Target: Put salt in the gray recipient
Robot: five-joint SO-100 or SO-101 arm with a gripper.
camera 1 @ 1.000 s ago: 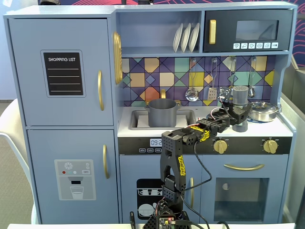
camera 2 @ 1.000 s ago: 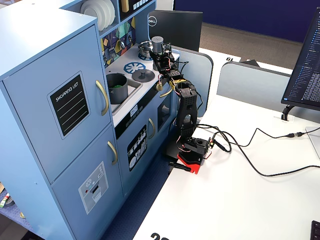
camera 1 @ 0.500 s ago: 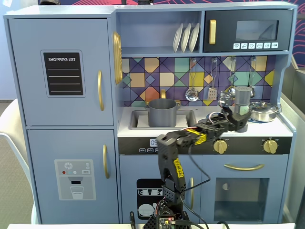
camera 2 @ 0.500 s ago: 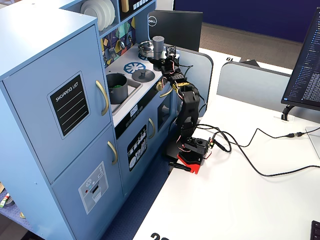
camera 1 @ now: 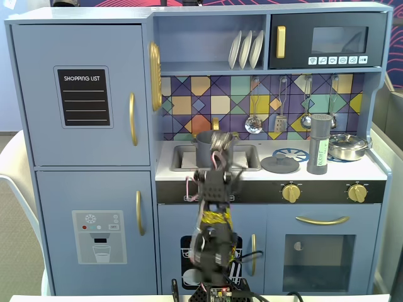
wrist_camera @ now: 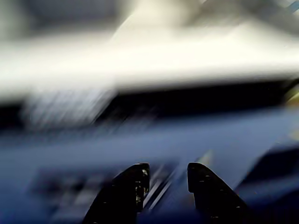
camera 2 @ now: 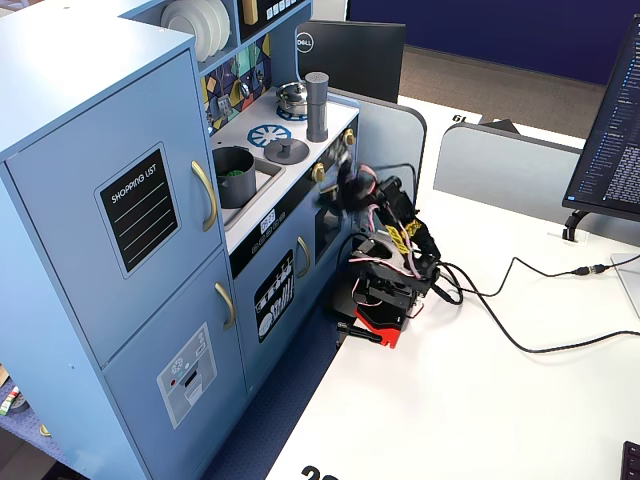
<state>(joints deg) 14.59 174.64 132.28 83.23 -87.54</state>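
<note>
End effector: two dark fingers (wrist_camera: 133,186) rise from the bottom edge of the wrist view with a narrow gap between them and nothing in that gap; the end effector (wrist_camera: 168,175) is slightly open and holds nothing. Everything beyond it in that view is smeared by blur.

Salt: tall slim gray cylindrical shaker with a lighter cap and pale green label (camera 1: 318,145) stands upright on the right part of the white counter (camera 1: 239,171), just beside the shiny steel pot (camera 1: 347,146) on its right in a fixed view; it shows again near the back of the counter (camera 2: 317,106).

Gray recipient: matte dark-gray cylindrical pot (camera 1: 205,148) sits in the sink recess on the left part of the counter, well apart from the salt; in a fixed view (camera 2: 234,175) something green shows inside it.

Between them: flat gray lid with a knob (camera 1: 280,163) lies on the counter, beside the blue spoked burner ring (camera 1: 291,153).

Arm: black arm with yellow and pink wiring (camera 1: 214,233) stands in front of the toy kitchen on a white table (camera 2: 480,400), its blurred upper end raised near the counter's front edge (camera 2: 345,185).

Surroundings: light-blue toy kitchen (camera 1: 82,157) with gold knobs (camera 1: 290,192) and a shopping-list chalkboard (camera 1: 84,97).
</note>
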